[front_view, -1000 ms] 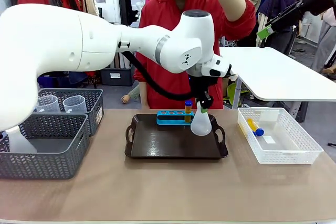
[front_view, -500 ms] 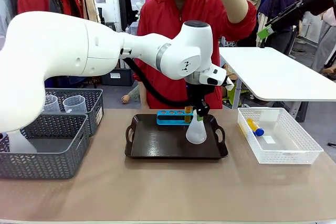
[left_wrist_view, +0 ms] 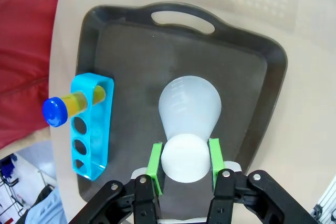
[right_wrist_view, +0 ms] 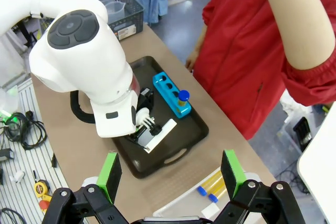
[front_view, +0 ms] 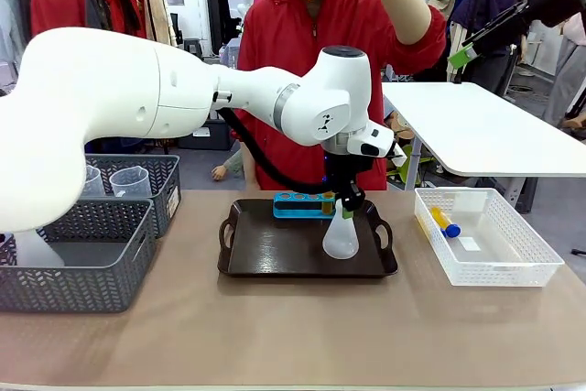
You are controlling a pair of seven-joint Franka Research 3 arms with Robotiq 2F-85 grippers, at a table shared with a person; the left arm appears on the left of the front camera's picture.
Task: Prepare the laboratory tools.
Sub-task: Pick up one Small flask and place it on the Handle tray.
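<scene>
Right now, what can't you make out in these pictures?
Left wrist view: any marks on the flask are too faint to read; from above, whether it touches the tray is unclear.
Front view: the left gripper hides part of the tube in the rack.
Front view: the left arm overlaps one jug.

1. A tan-topped table [front_view: 275, 336] stretches across the front view, its near edge running along the bottom of the frame.
2. A dark brown tray [front_view: 265, 249], with a handle cut into each short end, lies flat at the middle of the table, closer to the far edge than the near one.
3. Two grey mesh baskets occupy the table's left end. The front basket [front_view: 92, 263] sits nearer the camera. The rear basket [front_view: 169, 180] stands just behind it, by the far edge.
4. A white lattice bin [front_view: 504, 275] rests at the right end, set apart from the tray with bare tabletop between them.
</scene>
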